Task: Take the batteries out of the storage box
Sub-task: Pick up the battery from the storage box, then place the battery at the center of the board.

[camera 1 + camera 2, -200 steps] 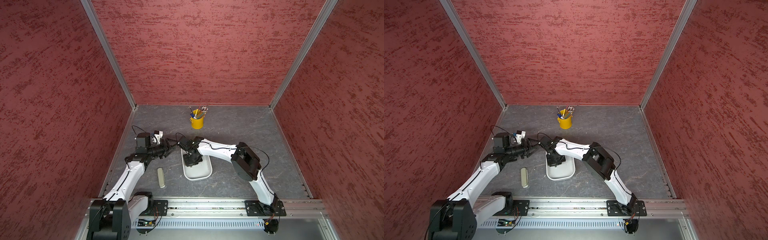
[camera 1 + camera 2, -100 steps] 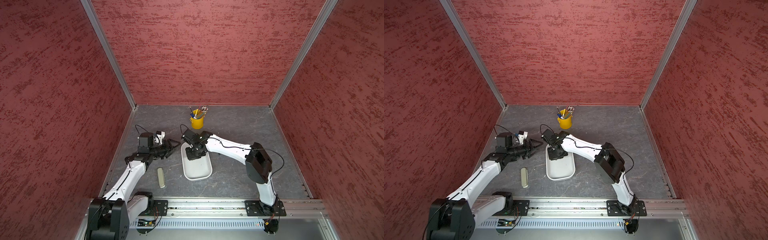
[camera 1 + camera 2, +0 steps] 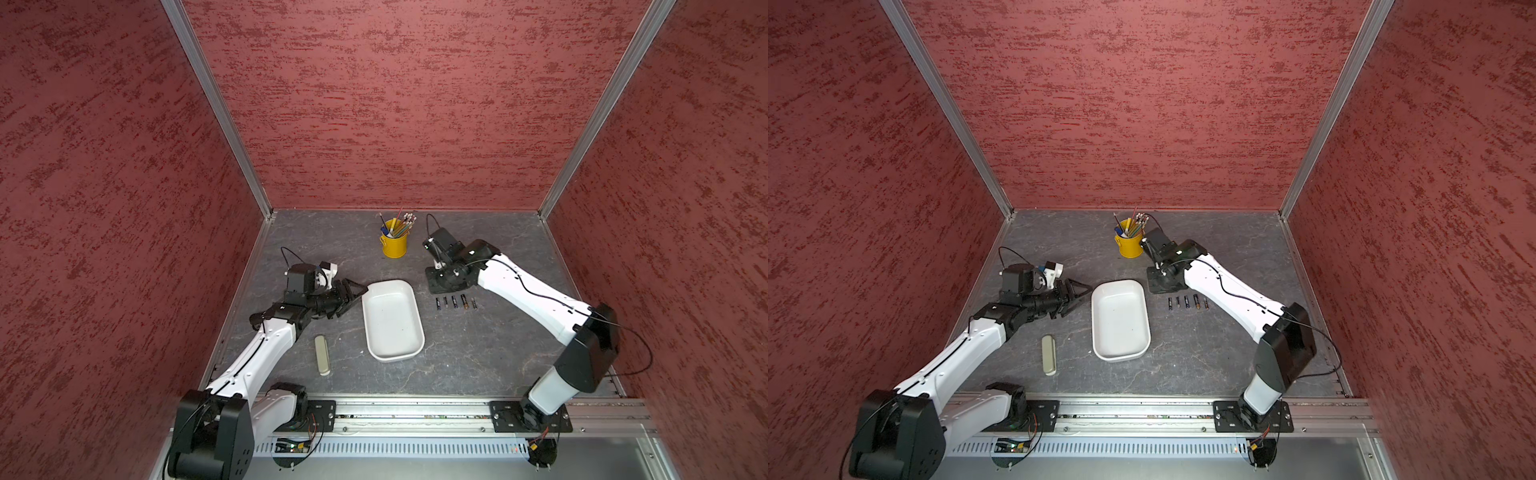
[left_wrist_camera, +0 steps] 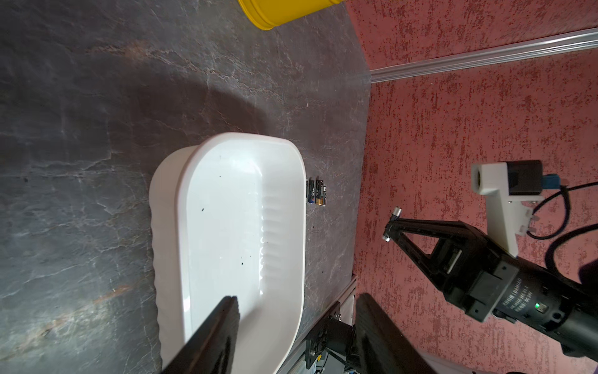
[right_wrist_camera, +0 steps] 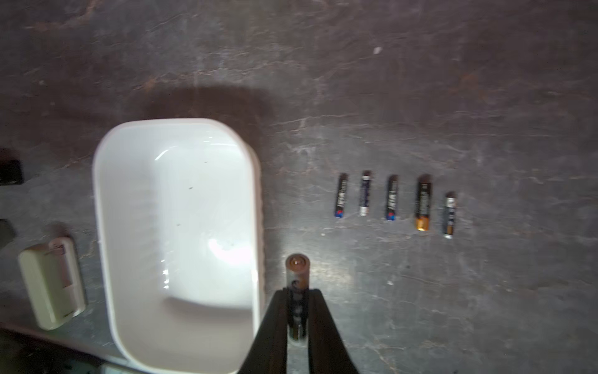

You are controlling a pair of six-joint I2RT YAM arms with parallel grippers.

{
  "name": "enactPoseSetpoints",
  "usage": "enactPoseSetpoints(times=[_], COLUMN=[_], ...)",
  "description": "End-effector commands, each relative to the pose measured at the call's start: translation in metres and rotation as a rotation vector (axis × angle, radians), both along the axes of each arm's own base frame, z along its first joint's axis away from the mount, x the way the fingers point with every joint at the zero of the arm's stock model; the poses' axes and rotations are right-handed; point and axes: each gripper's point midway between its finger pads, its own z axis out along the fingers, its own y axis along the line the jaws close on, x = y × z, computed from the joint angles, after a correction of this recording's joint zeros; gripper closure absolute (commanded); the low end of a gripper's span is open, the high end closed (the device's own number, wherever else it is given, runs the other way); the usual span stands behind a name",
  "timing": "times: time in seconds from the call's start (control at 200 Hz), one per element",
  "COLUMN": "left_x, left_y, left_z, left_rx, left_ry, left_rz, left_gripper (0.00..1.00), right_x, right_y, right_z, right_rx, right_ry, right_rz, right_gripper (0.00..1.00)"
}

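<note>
Left of the white box [image 3: 392, 324], alongside its near half and a little apart from its wall, a slim beige case [image 3: 322, 360] lies flat on the grey surface [image 3: 478, 353].

At the box's far left corner the left hand [image 3: 359, 296] is held well above the surface and points toward the box. Its jaws stand moderately wide with nothing between them. In the left wrist view one finger [image 4: 220, 327] shows in front of the box's inside. It does not touch the rim.

The box lies with its long side running away from the robot, and only a few dark specks show on its floor. Behind its far end, well apart, stands a yellow cup [image 3: 394, 245] of pencils and pens.

Just right of the box's far right corner the right hand [image 5: 297, 293] points down at the surface. Its jaws are drawn narrow on a battery [image 5: 297, 268], which sticks out past the fingertips with a copper-coloured end leading. In the right wrist view this battery is just beside the box's right wall. Whether it touches the surface I cannot tell.

Farther right of the box, level with its far half, five batteries [image 3: 454, 302] lie on the surface. They form a row, side by side but apart, each parallel to the box's long side. The fourth from the box is thicker, with a copper end.
</note>
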Motion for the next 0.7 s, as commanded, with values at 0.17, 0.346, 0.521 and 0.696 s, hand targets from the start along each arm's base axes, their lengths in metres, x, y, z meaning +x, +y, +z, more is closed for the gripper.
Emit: enactPoseSetpoints(times=[0.17,0.346,0.521,0.696], left_x=[0.008,0.009,0.009,0.011], left_y=[-0.004,-0.004,-0.004,-0.005], left_z=[0.011,0.01,0.006,0.004], left_rx=[0.006,0.004,0.009,0.009], left_ry=[-0.054,-0.049,-0.038,-0.031], left_rz=[-0.01,-0.009,-0.008,-0.006], left_gripper=[0.39,0.39,0.39,0.39], right_x=[-0.001,0.008,0.02,0.03], right_y=[-0.109,-0.136,-0.145,-0.147], right_z=[-0.043,-0.069,-0.087,-0.105], right_rx=[-0.199,-0.211,-0.212,-0.21], right_ry=[0.057,0.076,0.076,0.096], right_rz=[-0.055,-0.092,-0.101,-0.092], right_gripper=[0.84,0.83,0.83,0.84])
